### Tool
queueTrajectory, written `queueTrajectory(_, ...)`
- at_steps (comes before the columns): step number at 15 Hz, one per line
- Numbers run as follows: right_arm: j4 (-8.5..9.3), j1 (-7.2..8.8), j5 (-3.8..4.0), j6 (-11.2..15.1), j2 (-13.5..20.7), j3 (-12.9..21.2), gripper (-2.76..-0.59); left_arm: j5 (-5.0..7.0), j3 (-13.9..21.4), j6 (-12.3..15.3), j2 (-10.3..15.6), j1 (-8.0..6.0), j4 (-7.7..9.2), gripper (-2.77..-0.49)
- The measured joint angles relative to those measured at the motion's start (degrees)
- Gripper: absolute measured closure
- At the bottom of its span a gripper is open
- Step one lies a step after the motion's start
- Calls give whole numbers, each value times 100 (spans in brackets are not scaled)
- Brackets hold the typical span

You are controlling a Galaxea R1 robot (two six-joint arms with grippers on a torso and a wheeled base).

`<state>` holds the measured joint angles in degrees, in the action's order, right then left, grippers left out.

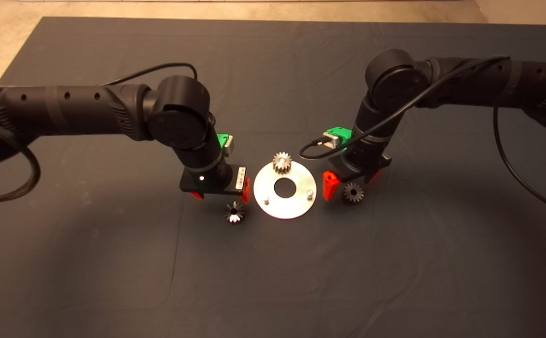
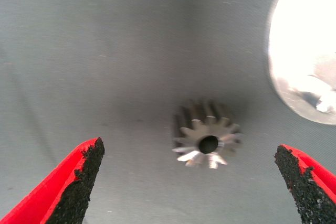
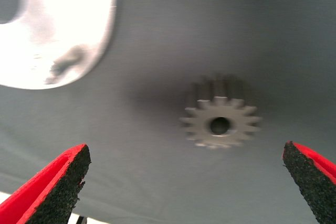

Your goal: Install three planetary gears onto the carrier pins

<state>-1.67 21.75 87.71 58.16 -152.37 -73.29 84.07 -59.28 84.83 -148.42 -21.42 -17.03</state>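
The shiny carrier disc (image 1: 296, 202) lies mid-mat with one planetary gear (image 1: 282, 162) seated on its far pin. Two carrier pins stand bare: one at the near left (image 1: 266, 200), one at the right (image 1: 309, 192). A second gear (image 1: 234, 212) (image 2: 206, 140) lies on the mat left of the disc, below my open left gripper (image 1: 221, 190) (image 2: 191, 182). A third gear (image 1: 352, 192) (image 3: 220, 121) lies right of the disc, under my open right gripper (image 1: 350, 180) (image 3: 191, 182). Neither gripper touches its gear.
The dark mat (image 1: 273, 281) covers the table, with pale floor (image 1: 0, 42) beyond its far left corner. Black cables (image 1: 512, 155) hang from both arms. The disc edge (image 2: 310, 51) shows bright in both wrist views (image 3: 63, 30).
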Motion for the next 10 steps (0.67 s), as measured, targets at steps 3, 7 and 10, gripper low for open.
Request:
queueTrajectory(3, -48, 0, -4, 0, 48, 6, -273, 2, -37, 45, -15, 0, -2, -233)
queueTrajectory(7, -117, 0, -9, 0, 80, 55, -273, 9, -55, 108, -2, 41, 0, -233)
queueTrajectory(10, -196, -1, -6, 0, 94, 69, -273, 11, -59, 107, 1, 63, -5, -233)
